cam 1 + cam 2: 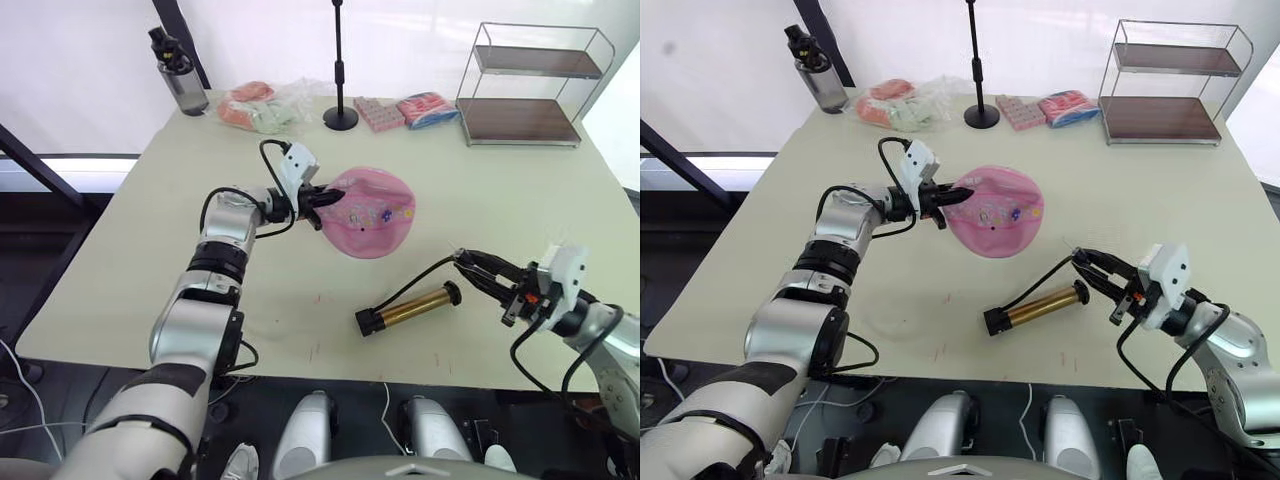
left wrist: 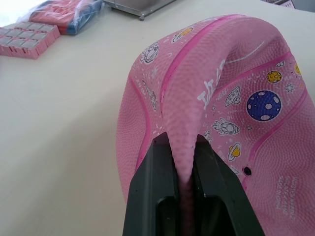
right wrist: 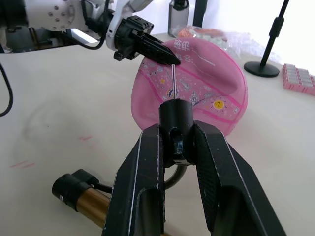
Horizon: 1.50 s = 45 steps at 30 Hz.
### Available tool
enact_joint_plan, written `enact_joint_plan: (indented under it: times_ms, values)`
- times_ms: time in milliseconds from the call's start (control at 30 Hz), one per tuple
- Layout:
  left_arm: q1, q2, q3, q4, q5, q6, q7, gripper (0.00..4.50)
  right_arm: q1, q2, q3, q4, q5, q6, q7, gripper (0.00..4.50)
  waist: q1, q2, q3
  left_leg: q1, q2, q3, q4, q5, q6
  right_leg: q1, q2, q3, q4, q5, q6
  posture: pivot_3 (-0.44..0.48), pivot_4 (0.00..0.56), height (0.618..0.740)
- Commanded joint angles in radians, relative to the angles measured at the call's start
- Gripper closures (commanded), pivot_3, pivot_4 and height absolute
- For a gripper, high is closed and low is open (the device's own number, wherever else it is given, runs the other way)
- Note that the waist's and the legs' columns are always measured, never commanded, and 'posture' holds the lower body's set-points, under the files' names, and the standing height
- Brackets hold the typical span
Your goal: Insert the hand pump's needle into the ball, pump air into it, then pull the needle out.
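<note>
The pink ball [image 1: 372, 213] looks limp and caved in, raised on its edge at the table's middle. My left gripper [image 1: 325, 197] is shut on a fold of its skin, seen pinched between the fingers [image 2: 157, 172] in the left wrist view. A small dark hole [image 2: 247, 171] shows on the ball near the printed marks. The gold hand pump [image 1: 412, 307] lies flat on the table, right of and nearer than the ball. Its thin black hose [image 1: 420, 275] curves up to my right gripper [image 1: 468, 262], which is shut on the black fitting [image 3: 175, 129]. The needle [image 3: 173, 83] points toward the ball, well apart from it.
Along the far edge stand a dark water bottle [image 1: 180, 75], a plastic bag of soft items [image 1: 262, 107], a black stand [image 1: 340, 75], a pink block pack [image 1: 378, 112], a striped packet [image 1: 428, 108] and a wire shelf rack [image 1: 530, 85].
</note>
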Motion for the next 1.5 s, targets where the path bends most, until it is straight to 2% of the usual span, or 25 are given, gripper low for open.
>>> enact_joint_plan:
  times_ms: [33,200,367,500,600,800,1167,1400,1500]
  values:
    - [0.043,-0.032,0.023,-0.162,-0.028,0.061,0.067,4.47,-0.073,-0.037,0.036,-0.086,0.003,0.152,-0.086,4.16,0.0,0.0,0.0,0.0,0.0,-0.001,0.0,0.0,0.0,0.0,0.0,0.0,0.0,0.0,0.0,0.0,0.15,0.736]
    - [0.115,-0.061,0.04,-0.316,-0.033,0.165,0.159,4.47,-0.18,-0.072,0.082,-0.111,-0.001,0.349,-0.175,4.16,0.005,0.0,0.0,0.0,0.0,-0.002,0.002,0.0,0.0,0.0,-0.001,-0.001,0.001,0.0,0.0,0.0,0.15,0.736]
    - [0.167,-0.079,0.034,-0.401,-0.025,0.2,0.213,4.47,-0.344,-0.058,0.102,-0.114,0.072,0.571,-0.254,4.16,0.003,0.0,0.0,0.0,-0.001,-0.003,0.002,0.0,0.0,0.0,-0.001,-0.001,0.002,0.0,0.0,0.0,0.15,0.736]
    - [0.195,-0.101,0.036,-0.445,-0.027,0.204,0.256,4.47,-0.522,-0.111,0.228,-0.045,0.024,0.725,-0.241,4.16,0.002,0.0,0.0,0.0,-0.001,-0.004,0.002,0.0,-0.001,-0.001,-0.001,0.0,0.003,0.0,0.0,0.0,0.15,0.736]
    - [0.211,-0.116,0.04,-0.467,-0.029,0.2,0.279,4.47,-0.648,-0.093,0.289,0.029,0.03,0.823,-0.233,4.16,0.004,0.0,0.0,-0.001,-0.002,-0.004,0.002,0.001,-0.001,-0.001,-0.002,0.0,0.004,0.0,0.0,0.0,0.15,0.736]
    - [0.241,-0.126,0.031,-0.491,-0.023,0.198,0.297,4.47,-0.813,-0.005,0.354,0.202,-0.008,0.916,-0.262,4.16,0.004,0.0,0.0,-0.002,-0.003,-0.003,0.002,0.001,-0.001,-0.003,-0.003,0.0,0.004,0.0,0.0,0.0,0.15,0.736]
    - [0.257,-0.13,0.021,-0.478,-0.011,0.156,0.315,4.47,-0.988,0.093,0.459,0.367,-0.078,1.039,-0.258,4.16,0.002,0.0,0.0,-0.003,-0.004,-0.003,0.002,0.001,-0.001,-0.005,-0.003,0.0,0.007,0.0,0.0,0.0,0.15,0.736]
    - [0.261,-0.132,0.019,-0.463,-0.01,0.14,0.315,4.47,-1.094,0.089,0.61,0.432,-0.148,1.05,-0.208,4.16,0.001,0.0,0.0,-0.003,-0.004,-0.003,0.002,0.001,-0.002,-0.006,-0.003,0.0,0.008,0.0,0.0,0.0,0.15,0.736]
    - [0.261,-0.132,0.019,-0.461,-0.011,0.137,0.316,4.47,-1.129,0.103,0.63,0.476,-0.155,1.068,-0.186,4.16,0.001,0.001,0.0,-0.003,-0.004,-0.003,0.002,0.001,-0.002,-0.006,-0.003,0.0,0.008,0.0,0.0,0.0,0.15,0.736]
